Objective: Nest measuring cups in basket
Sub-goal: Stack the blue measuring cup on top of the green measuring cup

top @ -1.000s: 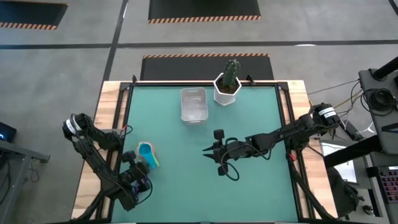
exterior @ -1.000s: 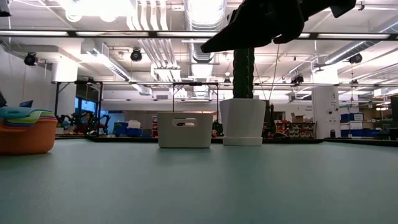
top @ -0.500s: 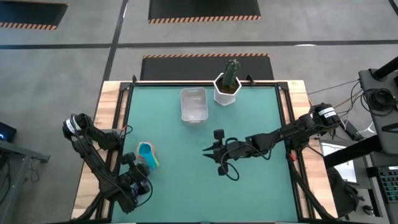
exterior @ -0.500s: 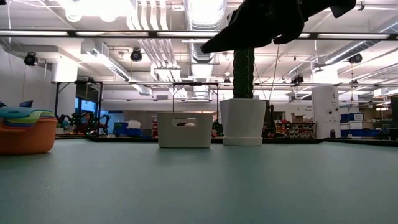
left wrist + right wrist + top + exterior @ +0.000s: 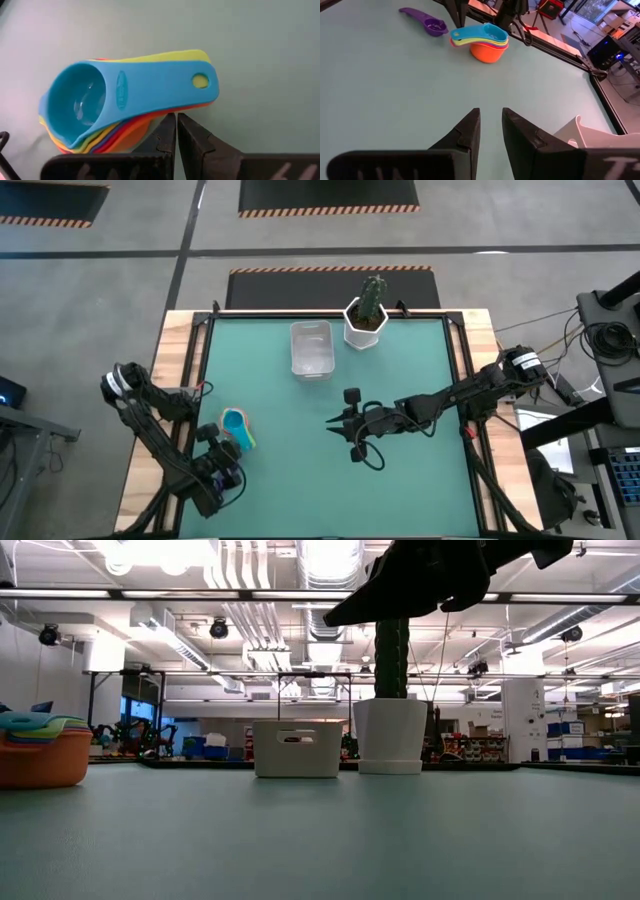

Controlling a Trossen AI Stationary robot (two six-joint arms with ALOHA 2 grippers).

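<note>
Plastic measuring cups, light, stiff and slick, sit stacked near the counter's left edge; their flat handles look best for gripping. Left claw is closed, empty, just beside them. Right claw hovers mid-counter, slightly parted, empty. The basket stands well apart.
</note>
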